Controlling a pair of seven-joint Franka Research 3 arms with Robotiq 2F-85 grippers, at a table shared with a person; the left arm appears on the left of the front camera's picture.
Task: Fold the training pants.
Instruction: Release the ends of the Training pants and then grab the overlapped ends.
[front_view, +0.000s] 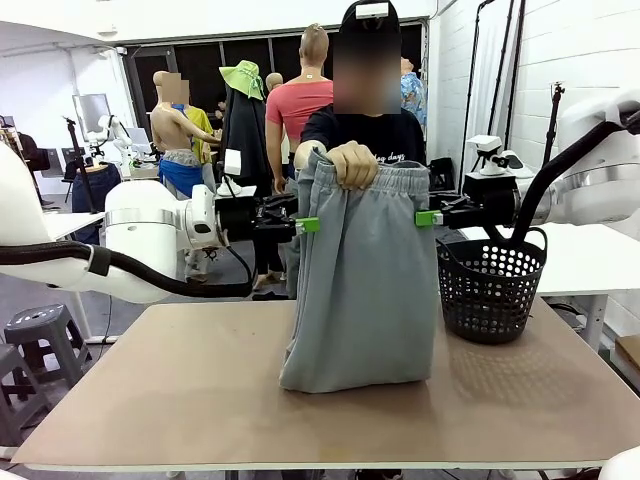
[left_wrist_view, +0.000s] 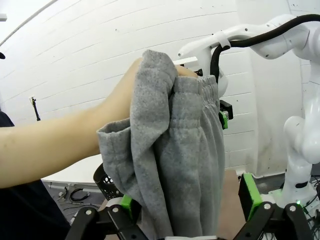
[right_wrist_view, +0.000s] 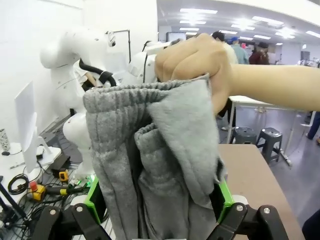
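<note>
Training pants (front_view: 355, 300) hang vertically from the person's hand (front_view: 352, 163); left tool (front_view: 307, 225) and right tool (front_view: 428, 217), both spread, straddle opposite edges.

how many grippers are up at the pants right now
2. The left gripper sits at the left edge of the training pants below the waistband, the right gripper at the right edge; both open around the fabric. The person's hand holds the waistband.

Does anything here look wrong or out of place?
Nothing damaged or spilled. The soft light grey sweatpants hang bunched from a person's hand, their lower end slumped on the brown table rather than lying flat.
</note>
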